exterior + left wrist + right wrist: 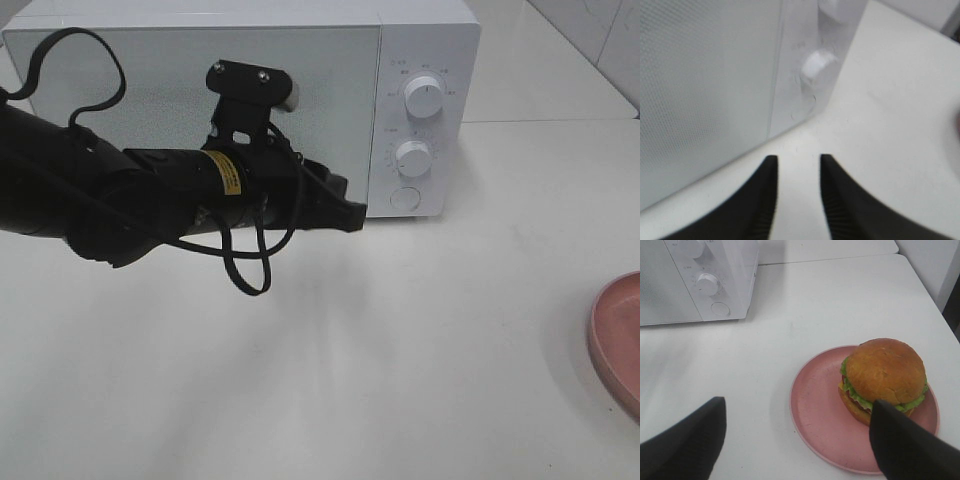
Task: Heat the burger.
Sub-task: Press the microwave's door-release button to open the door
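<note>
The burger (884, 374) has a golden-brown bun, green lettuce and cheese, and sits on a round pink plate (820, 410). It shows only in the right wrist view. My right gripper (797, 405) is open wide and empty, hovering just short of the plate, with one finger (905, 445) overlapping the burger's near side. The white microwave (425, 40) stands at the back with its door (150, 90) shut. My left gripper (340, 205) is open and empty in front of the door's lower right corner, close to the round button (404, 198). It also shows in the left wrist view (797, 165).
Two white knobs (424, 97) (413, 157) sit on the microwave's control panel above the button. The pink plate's rim (610, 340) shows at the right edge of the high view. The white table (400, 350) spreads in front of the microwave.
</note>
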